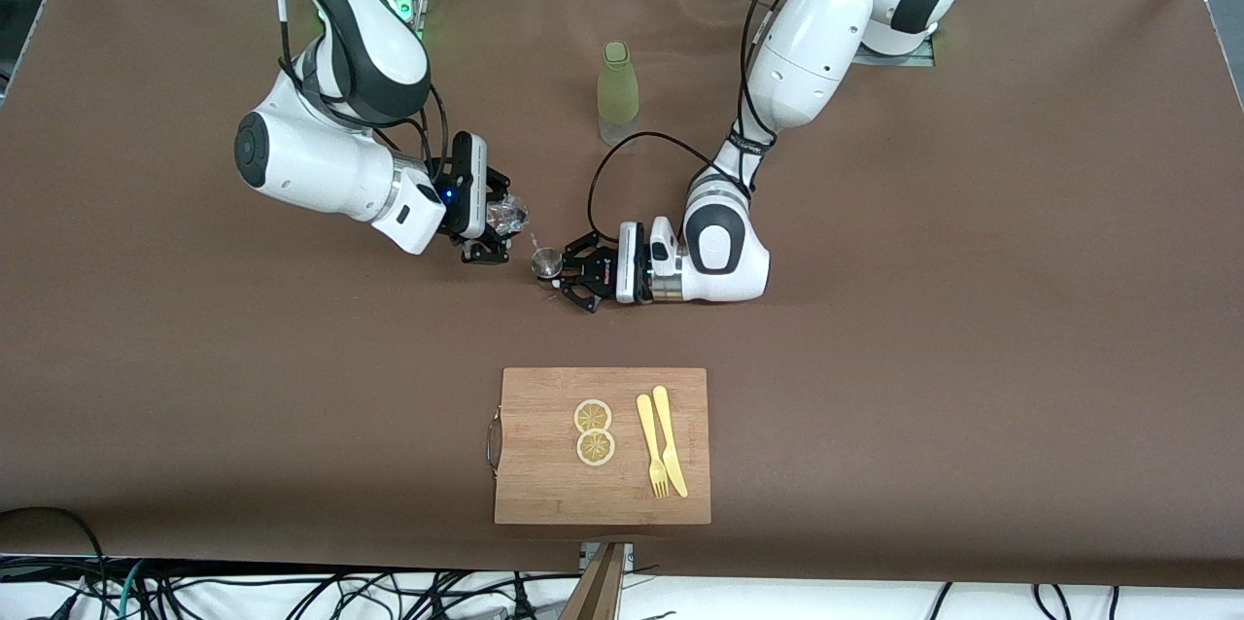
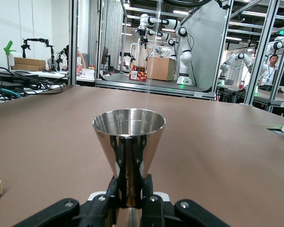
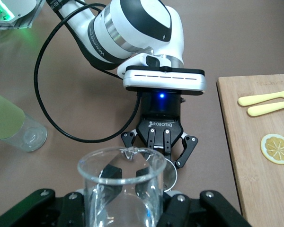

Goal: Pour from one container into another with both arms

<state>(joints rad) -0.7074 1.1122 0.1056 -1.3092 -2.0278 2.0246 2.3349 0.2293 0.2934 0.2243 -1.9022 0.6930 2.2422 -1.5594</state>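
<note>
Clearly the pour itself is in hand: the right gripper, jaws clamped on the tipped glass cup, holds it just above and beside the jigger, where a thin stream seems to fall. The left gripper, jaws clamped on the jigger's waist, holds it upright over the table, between the bottle and the cutting board. Next, judging by this, the right wrist must tip further while the jigger stays steady.

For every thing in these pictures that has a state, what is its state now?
Right gripper: shut on glass cup.
Glass cup: held tilted over the jigger.
Left gripper: shut on jigger.
Jigger: held upright, mouth open.
Green bottle: standing upright on the table, apart from both grippers.
</note>
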